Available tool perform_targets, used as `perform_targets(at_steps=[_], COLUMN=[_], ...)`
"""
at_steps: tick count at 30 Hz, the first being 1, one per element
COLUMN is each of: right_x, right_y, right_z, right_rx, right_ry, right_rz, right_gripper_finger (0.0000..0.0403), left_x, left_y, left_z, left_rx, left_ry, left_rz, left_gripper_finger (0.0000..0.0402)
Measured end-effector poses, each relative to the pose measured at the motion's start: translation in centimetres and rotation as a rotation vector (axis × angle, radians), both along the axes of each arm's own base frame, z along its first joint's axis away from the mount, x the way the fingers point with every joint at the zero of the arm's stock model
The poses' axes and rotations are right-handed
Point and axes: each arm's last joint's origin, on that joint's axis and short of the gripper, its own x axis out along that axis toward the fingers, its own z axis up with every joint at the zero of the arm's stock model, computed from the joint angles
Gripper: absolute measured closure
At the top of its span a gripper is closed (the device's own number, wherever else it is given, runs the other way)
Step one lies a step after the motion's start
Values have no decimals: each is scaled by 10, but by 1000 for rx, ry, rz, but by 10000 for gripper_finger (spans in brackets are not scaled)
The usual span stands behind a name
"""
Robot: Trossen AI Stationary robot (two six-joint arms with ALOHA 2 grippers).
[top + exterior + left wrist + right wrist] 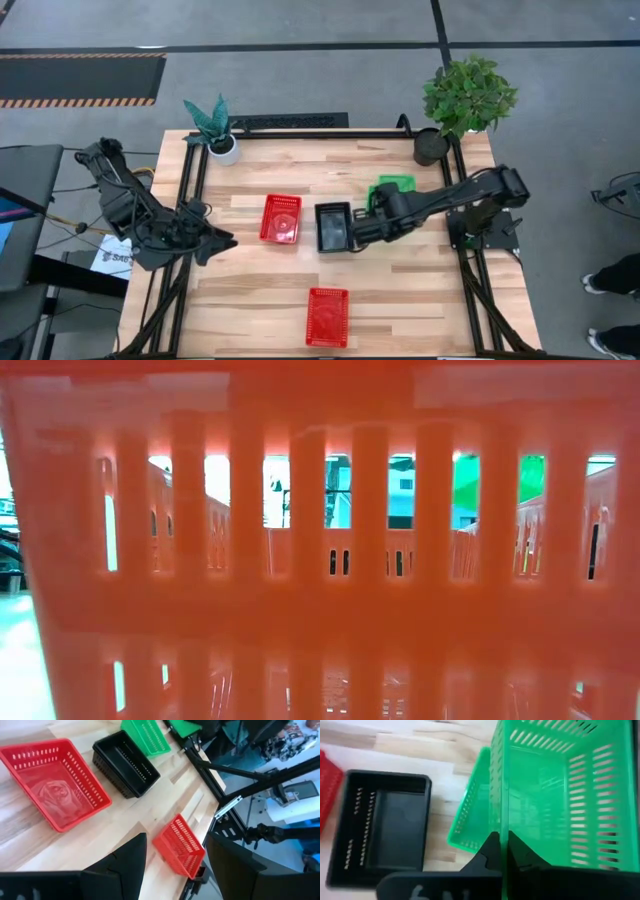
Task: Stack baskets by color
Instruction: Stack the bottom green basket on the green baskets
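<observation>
right gripper (501, 851) pinched tight on green basket (560, 795) wall | keep it level, seat squarely on green one underneath | left gripper (175, 865) parked open, left table edge

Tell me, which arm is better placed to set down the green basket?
The right arm. Its pincer is shut on the green basket, beside the black basket. The left pincer waits open at the table's left edge, holding nothing.

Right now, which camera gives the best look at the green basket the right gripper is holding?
The right wrist view: the green basket fills the frame, its wall pinched by the right gripper. The high view shows only a corner behind the arm, the left wrist view a far glimpse, the low view just green through red slats.
</observation>
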Motion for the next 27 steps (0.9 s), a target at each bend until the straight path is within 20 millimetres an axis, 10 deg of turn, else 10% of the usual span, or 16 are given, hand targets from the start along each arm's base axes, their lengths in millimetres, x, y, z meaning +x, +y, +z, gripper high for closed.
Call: perform_targets(at_steps=[12, 27], right_x=[34, 43], right_y=[-7, -41], right_z=[-62, -66], right_rx=[-6, 31], right_ry=[63, 18], right_rz=[-124, -204], right_gripper_finger=[395, 384], left_x=[1, 0], left_y=[1, 1], left_z=[0, 0], left_rx=[9, 13], left_ry=[3, 5], left_rz=[-4, -5], left_gripper_finger=[209, 209])
